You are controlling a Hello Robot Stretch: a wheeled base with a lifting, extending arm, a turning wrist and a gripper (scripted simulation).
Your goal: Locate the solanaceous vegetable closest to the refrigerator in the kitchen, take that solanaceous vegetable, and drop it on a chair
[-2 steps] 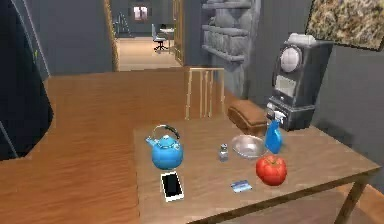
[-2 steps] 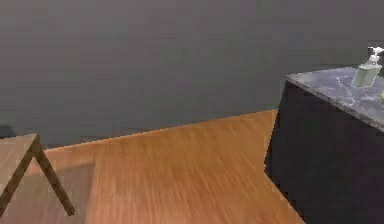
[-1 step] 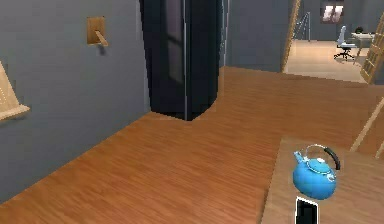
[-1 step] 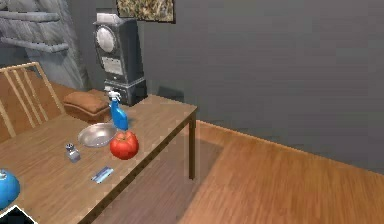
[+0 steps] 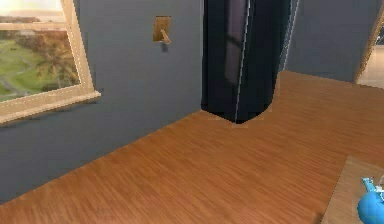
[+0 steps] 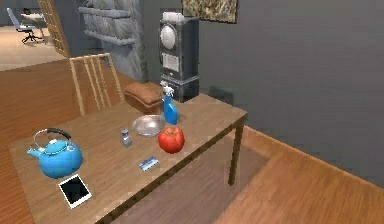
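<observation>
Tomato (image 6: 171,139) on desk (image 6: 212,114), just beside bowl (image 6: 149,124); chair (image 6: 95,82) at desk's far corner. Hand state: cannot tell.

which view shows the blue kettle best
The arm side view: the blue kettle stands whole on the wooden table, with its handle and spout clear. The forward view catches just a blue sliver at its bottom right edge, probably the same kettle.

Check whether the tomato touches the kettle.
Apart. The arm side view shows a wide stretch of tabletop between the tomato and the kettle.
</observation>
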